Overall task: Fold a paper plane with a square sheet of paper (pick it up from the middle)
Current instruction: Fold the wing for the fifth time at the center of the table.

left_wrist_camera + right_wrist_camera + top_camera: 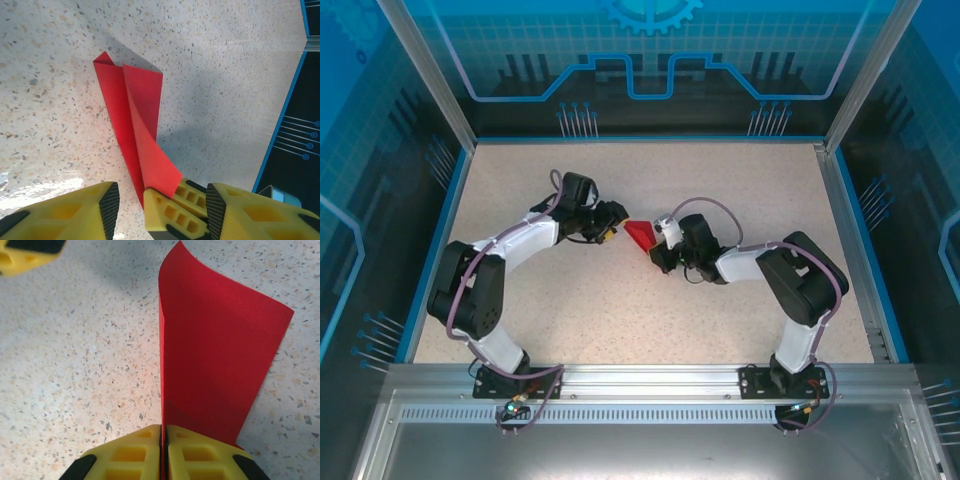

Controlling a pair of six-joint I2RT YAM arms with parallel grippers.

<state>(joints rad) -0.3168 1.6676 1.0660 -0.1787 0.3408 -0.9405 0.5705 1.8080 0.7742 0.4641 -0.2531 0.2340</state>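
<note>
The right gripper (163,430) is clenched on the paper plane (210,340). Its two yellow pads are pressed flat together with the centre crease pinched between them at the narrow end. From that pinch the red paper runs straight away from the jaws. The crease stands on edge, and one wing flares out to the right and widens toward the far end.

The left gripper (162,200) is released. Its fingers stand well apart on either side of the right gripper's pinched end, and neither pad touches the paper. In the left wrist view the plane's long axis leads away from both sets of jaws, from the narrow held tip out to the broad, open tail.

The plane hangs near the middle of the table (770,200), between the two wrists and well clear of every edge. A shadow lies beneath it, but I cannot tell whether the tail rests on the surface or floats just above it.

As I judge it, only the right arm carries the plane, so any placing or turning falls to that wrist. The left arm is just as near but holds nothing. To get clear it should back straight out along its own fingers, without brushing the loose wing.
</note>
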